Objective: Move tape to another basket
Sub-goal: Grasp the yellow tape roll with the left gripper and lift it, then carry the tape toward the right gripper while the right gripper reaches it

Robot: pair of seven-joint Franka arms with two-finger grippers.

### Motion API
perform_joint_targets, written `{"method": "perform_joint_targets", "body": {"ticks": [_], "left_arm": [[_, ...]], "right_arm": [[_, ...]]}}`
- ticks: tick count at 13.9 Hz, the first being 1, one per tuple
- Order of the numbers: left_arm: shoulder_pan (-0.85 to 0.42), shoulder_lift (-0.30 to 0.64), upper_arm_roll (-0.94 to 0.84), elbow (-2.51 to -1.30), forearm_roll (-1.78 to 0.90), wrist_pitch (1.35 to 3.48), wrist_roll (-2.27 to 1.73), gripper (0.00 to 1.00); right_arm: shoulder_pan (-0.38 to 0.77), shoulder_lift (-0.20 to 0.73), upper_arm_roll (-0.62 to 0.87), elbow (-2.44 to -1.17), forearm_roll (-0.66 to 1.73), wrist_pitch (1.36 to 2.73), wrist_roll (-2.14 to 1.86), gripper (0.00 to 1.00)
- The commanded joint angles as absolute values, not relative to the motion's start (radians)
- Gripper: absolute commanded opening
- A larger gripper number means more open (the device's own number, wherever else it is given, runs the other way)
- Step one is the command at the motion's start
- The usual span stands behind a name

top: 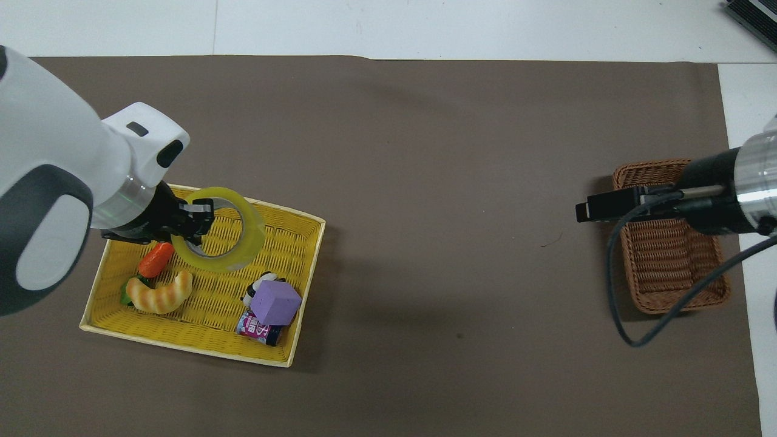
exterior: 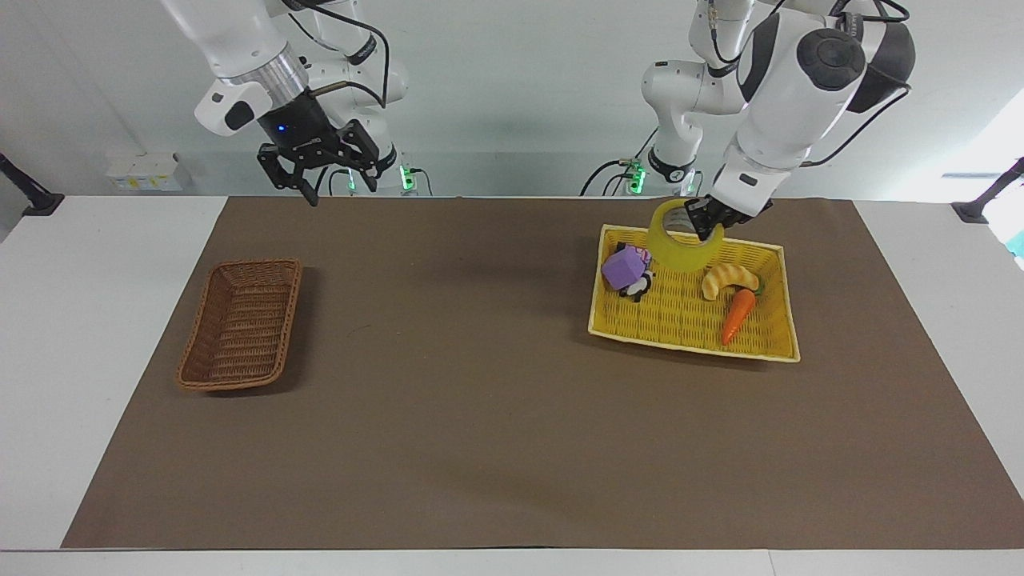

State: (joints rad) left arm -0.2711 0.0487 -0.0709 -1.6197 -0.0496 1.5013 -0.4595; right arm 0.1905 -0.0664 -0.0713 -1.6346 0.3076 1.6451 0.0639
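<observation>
The tape [exterior: 676,254], a translucent yellow ring, hangs tilted in my left gripper [exterior: 704,222], which is shut on its rim. It is held up in the air over the yellow basket [exterior: 688,324]. In the overhead view the tape [top: 252,233] and left gripper [top: 193,221] are over that basket [top: 206,315]. The dark brown wicker basket [exterior: 240,324] lies empty toward the right arm's end of the table. My right gripper [exterior: 340,190] is open and empty, raised over the mat; from overhead it [top: 592,209] overlaps the brown basket [top: 665,261].
In the yellow basket lie a purple block [exterior: 624,268], a small panda toy [exterior: 638,288], a croissant [exterior: 728,278] and a carrot [exterior: 738,314]; a small can [top: 258,329] shows beside the block from overhead. A brown mat [exterior: 480,384] covers the table.
</observation>
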Motion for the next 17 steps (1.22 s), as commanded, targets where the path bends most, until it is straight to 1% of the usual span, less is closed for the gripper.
{"method": "perform_joint_targets", "body": {"ticks": [1, 3, 6, 9, 12, 14, 17], "left_arm": [[-0.291, 0.031, -0.104, -1.620, -0.136, 1.511, -0.535, 0.00], [-0.343, 0.026, -0.107, -1.632, -0.205, 1.572, -0.606, 0.00], [-0.406, 0.008, -0.109, -1.689, -0.314, 1.790, -0.681, 0.00], [-0.491, 0.020, -0.107, -1.706, -0.356, 1.885, -0.686, 0.00], [-0.560, 0.032, -0.109, -1.736, -0.373, 1.991, -0.686, 0.00], [-0.565, 0.044, -0.109, -1.735, -0.408, 2.043, -0.689, 0.00], [-0.589, 0.046, -0.107, -1.732, -0.446, 2.105, -0.696, 0.00]], "right_arm": [[0.219, -0.051, -0.072, -1.670, 0.396, 1.718, 0.133, 1.00], [0.241, -0.040, -0.072, -1.703, 0.470, 1.759, 0.172, 1.00], [0.279, -0.035, -0.071, -1.749, 0.551, 1.850, 0.204, 1.00], [0.305, -0.035, -0.069, -1.808, 0.653, 1.929, 0.198, 1.00], [0.313, -0.035, -0.069, -1.827, 0.738, 1.939, 0.170, 1.00], [0.313, -0.037, -0.069, -1.851, 0.791, 1.939, 0.125, 1.00], [0.305, -0.064, -0.072, -1.897, 0.785, 1.915, -0.007, 1.00]]}}
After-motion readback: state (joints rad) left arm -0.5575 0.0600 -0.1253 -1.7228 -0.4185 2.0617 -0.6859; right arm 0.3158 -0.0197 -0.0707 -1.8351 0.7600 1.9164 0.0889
